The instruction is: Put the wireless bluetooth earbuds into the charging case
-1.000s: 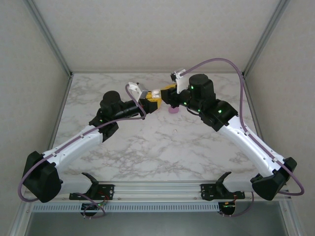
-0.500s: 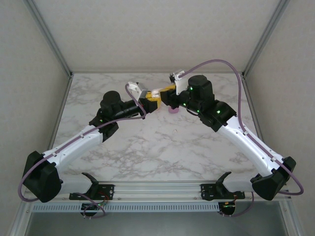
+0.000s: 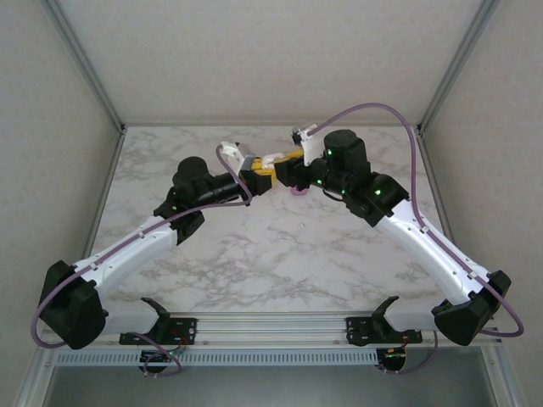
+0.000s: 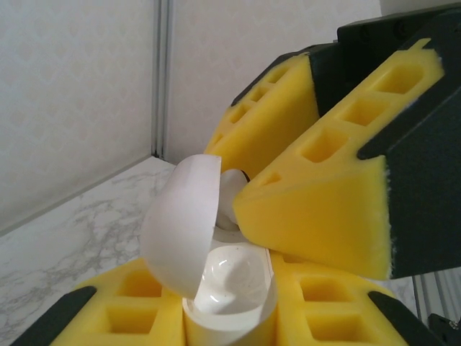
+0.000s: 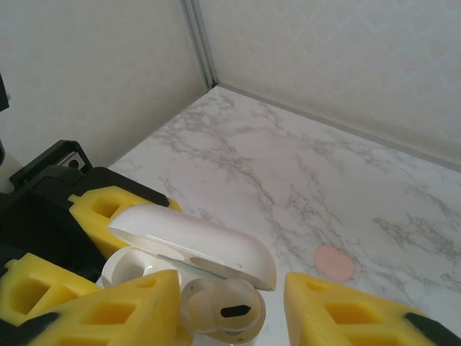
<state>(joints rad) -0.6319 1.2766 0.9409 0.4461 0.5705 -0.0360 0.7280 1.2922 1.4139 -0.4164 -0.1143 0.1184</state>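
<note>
**White bud in the open case**

Right gripper (image 5: 230,282) is opening around a white earbud (image 5: 220,311), soft tip facing the wrist camera. The bud rests in a well of the charging case (image 5: 193,244), touching or nearly touching the raised lid. It may not yet be fully seated.

Left gripper (image 4: 227,317) is clenched on the case base, wells upward. This likely gives the other arm a steady target, with the lid swung aside for access. The case appears lifted off the marble table (image 5: 346,166).

A pink round item (image 5: 333,263) lies on the table well apart from the case; identity unclear.

Likely risk: the bud snagging the lid edge if pushed further down.
</note>
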